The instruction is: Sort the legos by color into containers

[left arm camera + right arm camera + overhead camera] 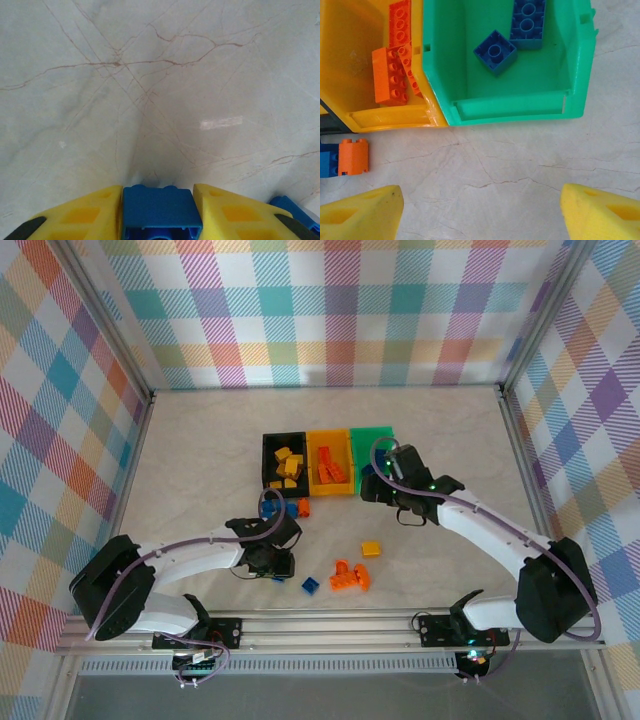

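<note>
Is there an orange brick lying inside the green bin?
No, the visible floor of the green bin holds just a square blue brick and a longer blue brick.

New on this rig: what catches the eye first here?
A row of bins at table centre is already partly sorted: the black bin holds yellow bricks, the yellow-orange bin holds orange bricks, and the green bin holds blue bricks. In front of them, the left gripper grips a loose blue brick. The right gripper hangs open just short of the green bin.
</note>
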Robot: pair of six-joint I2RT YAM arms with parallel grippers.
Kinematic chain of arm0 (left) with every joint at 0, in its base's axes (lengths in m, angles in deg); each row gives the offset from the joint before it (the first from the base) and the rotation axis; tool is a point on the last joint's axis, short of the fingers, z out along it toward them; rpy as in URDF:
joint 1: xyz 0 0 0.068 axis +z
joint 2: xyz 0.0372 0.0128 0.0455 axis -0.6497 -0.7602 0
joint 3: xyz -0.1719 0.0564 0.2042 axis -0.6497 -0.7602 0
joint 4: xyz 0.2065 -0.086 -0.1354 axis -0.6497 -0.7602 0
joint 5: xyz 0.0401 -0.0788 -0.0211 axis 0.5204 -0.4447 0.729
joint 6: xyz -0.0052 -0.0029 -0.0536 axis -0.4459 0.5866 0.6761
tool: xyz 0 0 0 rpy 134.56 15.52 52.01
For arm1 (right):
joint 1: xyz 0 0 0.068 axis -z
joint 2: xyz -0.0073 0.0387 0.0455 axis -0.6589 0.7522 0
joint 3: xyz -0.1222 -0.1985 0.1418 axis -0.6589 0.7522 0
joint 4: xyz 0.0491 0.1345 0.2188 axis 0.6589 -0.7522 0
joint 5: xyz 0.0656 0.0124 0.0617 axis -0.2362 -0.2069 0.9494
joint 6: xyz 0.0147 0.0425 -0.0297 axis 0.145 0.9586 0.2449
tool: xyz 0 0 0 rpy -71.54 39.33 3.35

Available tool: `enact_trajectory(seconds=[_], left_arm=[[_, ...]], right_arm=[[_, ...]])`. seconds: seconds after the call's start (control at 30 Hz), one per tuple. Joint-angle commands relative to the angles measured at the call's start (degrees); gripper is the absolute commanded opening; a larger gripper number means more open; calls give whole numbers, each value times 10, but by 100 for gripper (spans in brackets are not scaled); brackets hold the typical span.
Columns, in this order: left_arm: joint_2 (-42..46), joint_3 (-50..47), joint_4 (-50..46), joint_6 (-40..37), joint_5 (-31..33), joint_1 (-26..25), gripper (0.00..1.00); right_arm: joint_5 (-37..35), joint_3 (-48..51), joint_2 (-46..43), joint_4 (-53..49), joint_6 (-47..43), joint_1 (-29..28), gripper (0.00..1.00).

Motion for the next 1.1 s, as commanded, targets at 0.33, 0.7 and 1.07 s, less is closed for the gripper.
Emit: enact_trajectory(seconds=[0.33, 0.7, 1.07], left_arm=[[-194, 380, 0, -113, 6, 56, 35], [-500, 810, -88, -148, -6, 94, 31], [-583, 944, -146, -147, -14, 93, 67]], right_arm=[[-22, 34, -76, -30, 10, 34, 83], [-16, 64, -107, -44, 15, 42, 83], [-7, 72, -109, -41, 14, 48, 83]])
